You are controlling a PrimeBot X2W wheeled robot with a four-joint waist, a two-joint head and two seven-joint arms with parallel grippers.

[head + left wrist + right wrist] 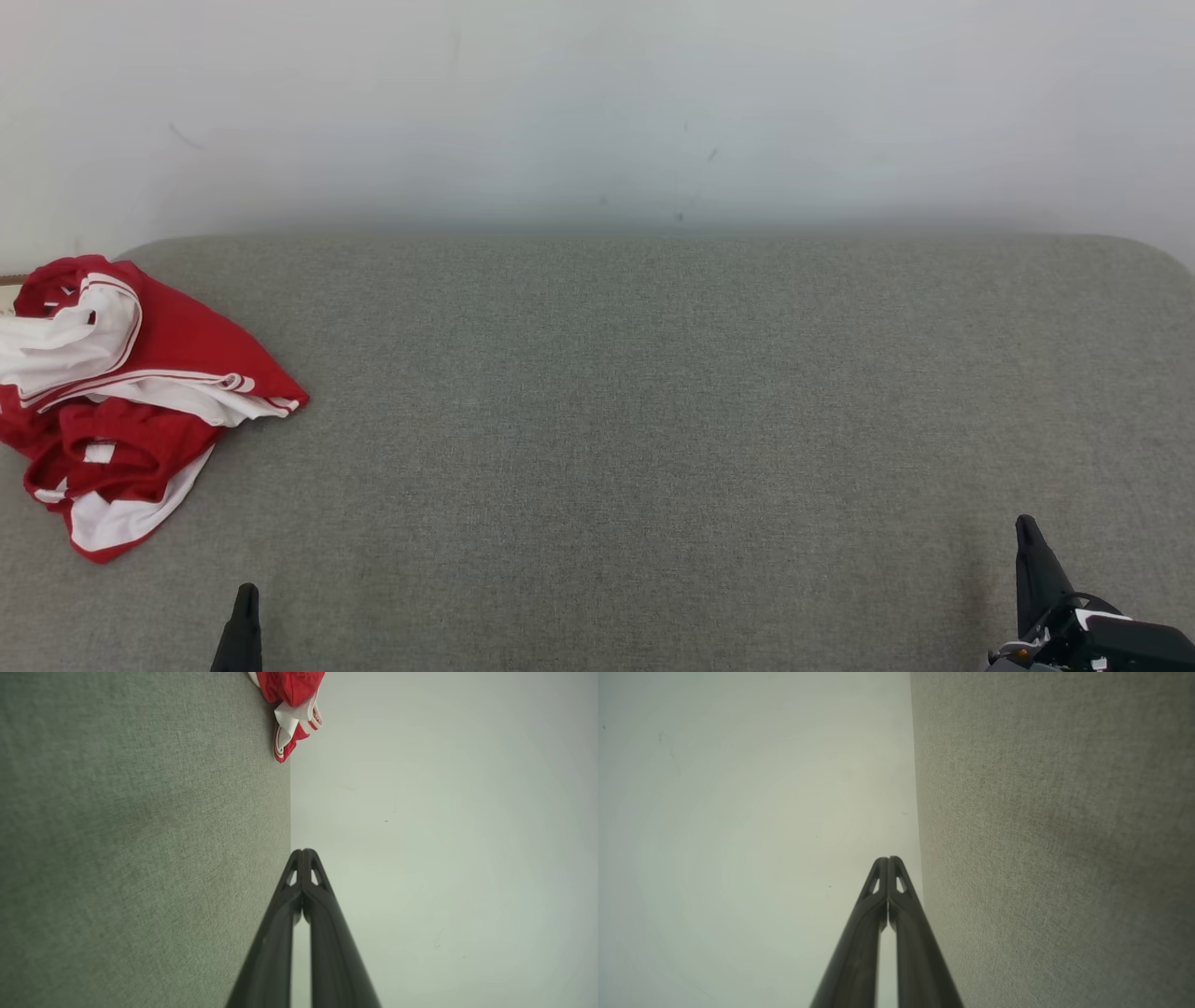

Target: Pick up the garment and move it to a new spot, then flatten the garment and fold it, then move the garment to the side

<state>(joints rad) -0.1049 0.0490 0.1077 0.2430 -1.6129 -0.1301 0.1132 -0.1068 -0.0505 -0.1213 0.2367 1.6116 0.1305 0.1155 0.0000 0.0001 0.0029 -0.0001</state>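
A crumpled red and white garment (121,392) lies in a heap at the far left of the grey fabric surface (653,420); the left wrist view catches part of the garment (292,700) at its top edge. My left gripper (245,597) sits at the lower left, well below and to the right of the heap, and its fingertips (304,851) are pressed together with nothing between them. At the lower right, far from the garment, my right gripper (1027,525) is also shut and empty, its fingers (888,859) closed tip to tip.
A pale wall (597,103) rises behind the grey surface's far edge. The surface has rounded far corners and stretches wide between the garment and my right gripper.
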